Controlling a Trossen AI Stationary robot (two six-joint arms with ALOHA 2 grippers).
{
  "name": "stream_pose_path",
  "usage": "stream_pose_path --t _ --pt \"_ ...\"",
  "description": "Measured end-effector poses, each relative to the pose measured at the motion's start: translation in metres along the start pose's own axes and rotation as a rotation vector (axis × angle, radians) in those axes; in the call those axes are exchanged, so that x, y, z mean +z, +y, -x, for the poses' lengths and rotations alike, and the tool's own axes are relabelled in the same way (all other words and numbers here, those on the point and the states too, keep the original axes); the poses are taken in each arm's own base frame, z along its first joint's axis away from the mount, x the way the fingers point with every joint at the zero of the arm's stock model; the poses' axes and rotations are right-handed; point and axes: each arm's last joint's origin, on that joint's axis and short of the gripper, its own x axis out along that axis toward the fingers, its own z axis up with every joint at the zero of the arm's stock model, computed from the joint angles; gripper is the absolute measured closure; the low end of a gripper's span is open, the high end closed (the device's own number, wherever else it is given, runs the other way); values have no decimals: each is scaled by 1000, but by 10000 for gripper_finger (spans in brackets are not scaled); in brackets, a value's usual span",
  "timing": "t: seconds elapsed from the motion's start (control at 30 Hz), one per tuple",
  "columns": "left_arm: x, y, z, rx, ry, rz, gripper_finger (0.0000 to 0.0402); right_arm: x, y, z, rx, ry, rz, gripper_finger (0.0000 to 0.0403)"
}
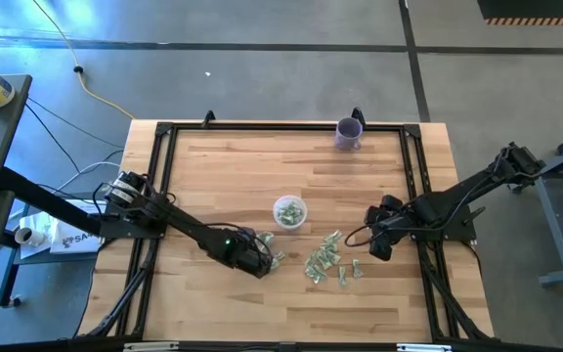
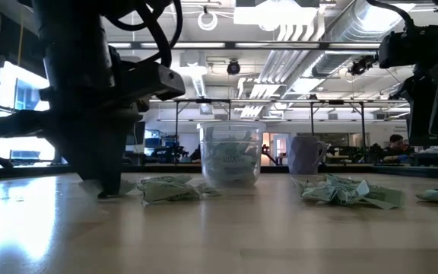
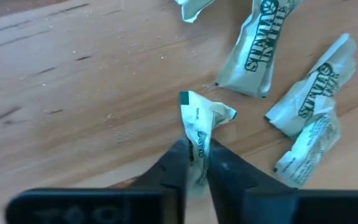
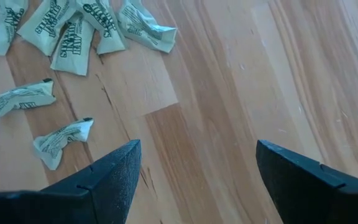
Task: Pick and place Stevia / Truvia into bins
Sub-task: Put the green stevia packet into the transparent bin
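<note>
One sachet (image 3: 197,127) is pinched in the left fingers (image 3: 194,163) at lower centre; next, lift it to the cup (image 1: 289,211). Right fingers (image 4: 197,180) wait, spread and empty.

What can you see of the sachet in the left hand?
The sachet is a small pale green and white paper packet with dark print, crumpled and folded along its length. It stands on edge, pinched between the left hand, whose fingers are shut on its lower part. It sits low over the wooden table, apart from the loose sachets nearby.
</note>
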Motion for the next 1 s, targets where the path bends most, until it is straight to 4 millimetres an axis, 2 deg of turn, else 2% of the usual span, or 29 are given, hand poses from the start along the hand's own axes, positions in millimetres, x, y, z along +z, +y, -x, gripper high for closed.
stream_pose_path --t 0.23,0.37,0.57,0.7,0.77,0.9,1.0 --pt "1 2 2 18 -8 -19 376 0 0 0 -6 -5 -15 96" --pt "4 5 11 30 -47 -53 378 0 0 0 -15 -14 -15 96" --pt "13 -5 57 40 -139 -158 371 1 -1 0 -32 -32 -12 96" --pt "33 -19 92 -15 -250 -252 378 1 -1 0 -38 -39 -8 96" --pt "49 -27 102 -37 -292 -305 378 2 -1 0 -44 -45 -8 96" --pt "86 -46 109 -125 -330 -467 378 2 -1 0 -58 -64 -9 96" --pt "114 -56 100 -204 -332 -557 377 2 -1 0 -57 -65 -9 96"
